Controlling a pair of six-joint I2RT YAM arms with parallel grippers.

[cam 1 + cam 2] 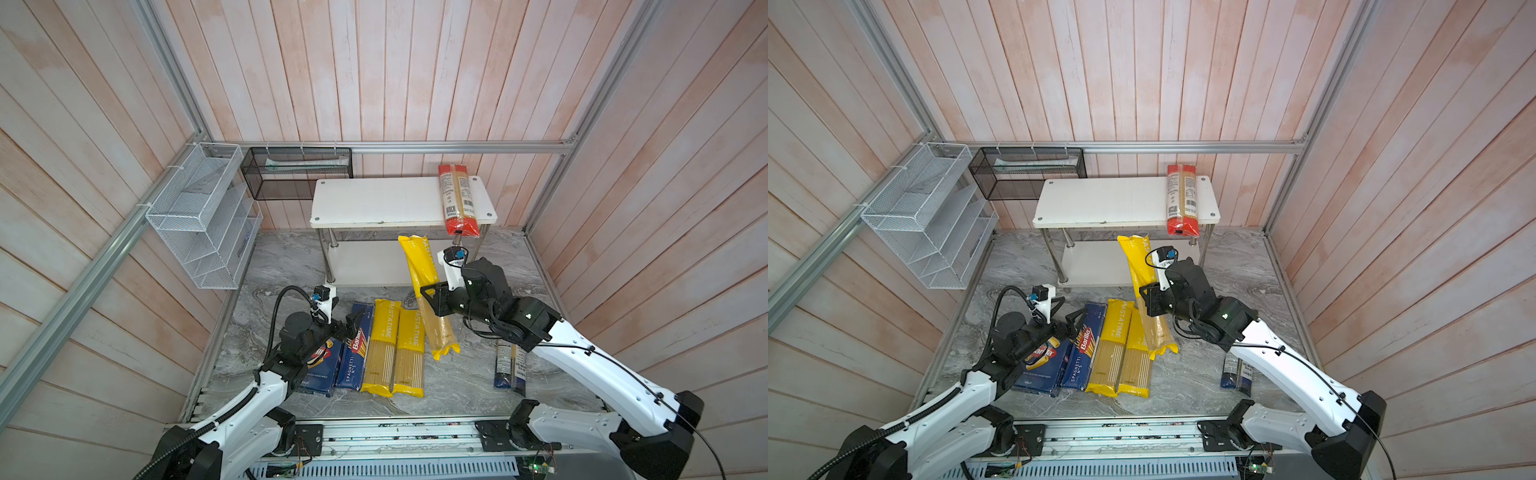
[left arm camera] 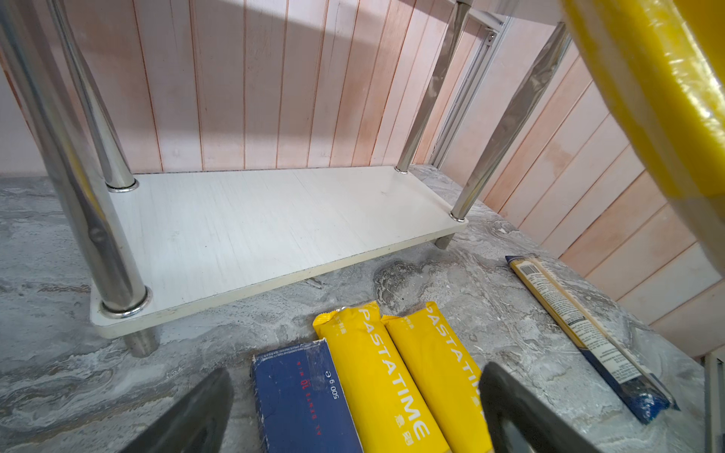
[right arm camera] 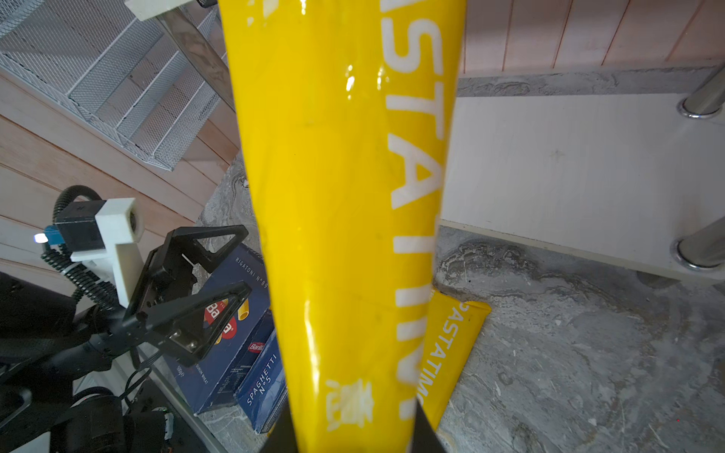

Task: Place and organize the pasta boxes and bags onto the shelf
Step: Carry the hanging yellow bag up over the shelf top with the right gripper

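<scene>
With the right hand [image 1: 431, 296] clenched mid-length on the yellow PASTATIME bag [image 1: 419, 266], tilted up toward the table's [image 1: 478, 390] far edge, level it, then lay it on the shelf [image 1: 374, 199] beside the red-ended bag [image 1: 457, 199]. Left hand [image 1: 351, 324] released, above the Barilla boxes [image 1: 357, 357].

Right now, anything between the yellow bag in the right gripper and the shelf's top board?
Nothing visible. The held yellow bag sits before the shelf; only the red bag lies across the board's right end.
</scene>
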